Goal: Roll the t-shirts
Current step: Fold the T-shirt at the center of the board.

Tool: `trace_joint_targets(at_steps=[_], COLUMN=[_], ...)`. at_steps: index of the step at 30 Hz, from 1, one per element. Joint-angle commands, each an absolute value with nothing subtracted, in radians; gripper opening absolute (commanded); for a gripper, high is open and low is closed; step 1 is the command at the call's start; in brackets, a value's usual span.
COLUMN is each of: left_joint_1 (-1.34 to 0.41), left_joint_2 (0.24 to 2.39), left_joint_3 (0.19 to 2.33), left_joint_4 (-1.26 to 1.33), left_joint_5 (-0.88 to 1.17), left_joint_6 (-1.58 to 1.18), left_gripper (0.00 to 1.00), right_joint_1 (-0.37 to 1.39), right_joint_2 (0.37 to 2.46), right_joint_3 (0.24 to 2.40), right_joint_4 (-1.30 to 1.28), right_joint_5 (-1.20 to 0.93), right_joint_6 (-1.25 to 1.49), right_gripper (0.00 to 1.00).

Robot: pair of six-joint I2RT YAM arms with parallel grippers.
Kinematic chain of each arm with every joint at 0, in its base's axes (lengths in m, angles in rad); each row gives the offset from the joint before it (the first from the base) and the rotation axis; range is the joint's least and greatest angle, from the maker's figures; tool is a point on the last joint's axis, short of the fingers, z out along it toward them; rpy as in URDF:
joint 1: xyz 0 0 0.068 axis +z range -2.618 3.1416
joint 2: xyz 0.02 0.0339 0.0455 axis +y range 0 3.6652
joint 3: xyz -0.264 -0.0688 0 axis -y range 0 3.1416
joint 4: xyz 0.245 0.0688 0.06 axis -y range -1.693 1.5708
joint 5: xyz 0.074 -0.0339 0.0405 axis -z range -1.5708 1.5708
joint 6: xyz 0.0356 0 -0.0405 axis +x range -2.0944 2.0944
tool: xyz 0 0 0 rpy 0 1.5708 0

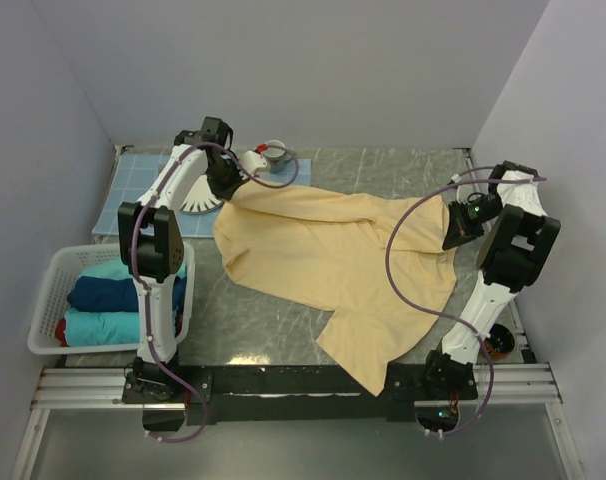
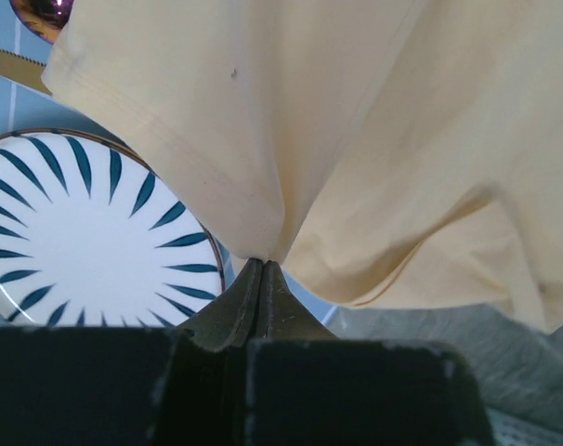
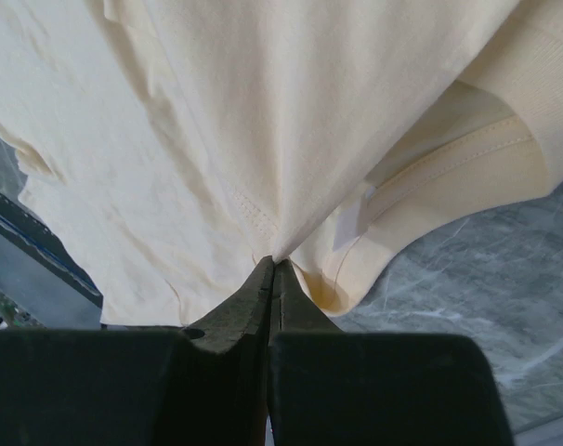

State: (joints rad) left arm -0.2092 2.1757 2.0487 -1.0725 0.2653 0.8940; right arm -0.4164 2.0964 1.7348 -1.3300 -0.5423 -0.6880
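Observation:
A large pale yellow t-shirt lies spread over the marble table, one end hanging past the near edge. My left gripper is shut on its far left corner, pinching the hem cloth at the fingertips. My right gripper is shut on the shirt's right side near the collar, where a white neck label shows beside the pinched yellow cloth. Folded teal and navy t-shirts lie in a white basket at the left.
A white plate with teal stripes rests on a light blue grid placemat just under the left gripper. A small cup stands behind it. Grey walls close in left, right and back. A dark orange object lies by the right arm's base.

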Motion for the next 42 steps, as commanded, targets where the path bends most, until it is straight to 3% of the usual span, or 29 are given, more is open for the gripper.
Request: trace_joint_targets(at_steps=[1, 5, 10, 13, 14, 17, 21, 24, 29, 42], left_joint_1=[-0.209, -0.219, -0.244, -0.258, -0.258, -0.250, -0.206, -0.196, -0.201, -0.199], left_joint_2=[2.132, 2.140, 2.125, 2.138, 2.160, 2.198, 2.197, 2.201, 2.261, 2.338], left_joint_3=[2.088, 2.111, 1.981, 1.947, 1.947, 2.011, 2.169, 2.195, 2.210, 2.149], left_joint_4=[-1.127, -1.173, -1.135, -1.137, -1.137, -1.172, -1.103, -0.942, -0.766, -0.612], left_joint_5=[0.216, 0.183, 0.118, 0.109, 0.103, 0.097, 0.159, 0.146, 0.082, 0.152], left_joint_6=[1.049, 1.155, 1.187, 1.138, 1.115, 1.019, 0.875, 0.728, 0.447, 0.092], left_gripper=[0.01, 0.01, 0.01, 0.08, 0.13, 0.25, 0.42, 0.48, 0.48, 0.48], right_joint_1=[-0.425, -0.425, -0.425, -0.425, -0.425, -0.425, -0.426, -0.428, -0.422, -0.335], right_joint_2=[2.049, 2.046, 2.068, 2.088, 2.088, 2.059, 1.994, 1.990, 2.038, 2.278], right_joint_3=[1.707, 1.680, 1.646, 1.646, 1.647, 1.661, 1.767, 1.838, 1.868, 2.123], right_joint_4=[-1.439, -1.437, -1.427, -1.433, -1.424, -1.430, -1.373, -1.252, -1.002, -0.881], right_joint_5=[-0.497, -0.482, -0.491, -0.499, -0.496, -0.506, -0.555, -0.572, -0.519, -0.414], right_joint_6=[-0.747, -0.767, -0.762, -0.753, -0.741, -0.745, -0.700, -0.583, -0.369, -0.285], right_gripper=[0.00, 0.00, 0.00, 0.01, 0.05, 0.34, 0.43, 0.47, 0.52, 0.57])
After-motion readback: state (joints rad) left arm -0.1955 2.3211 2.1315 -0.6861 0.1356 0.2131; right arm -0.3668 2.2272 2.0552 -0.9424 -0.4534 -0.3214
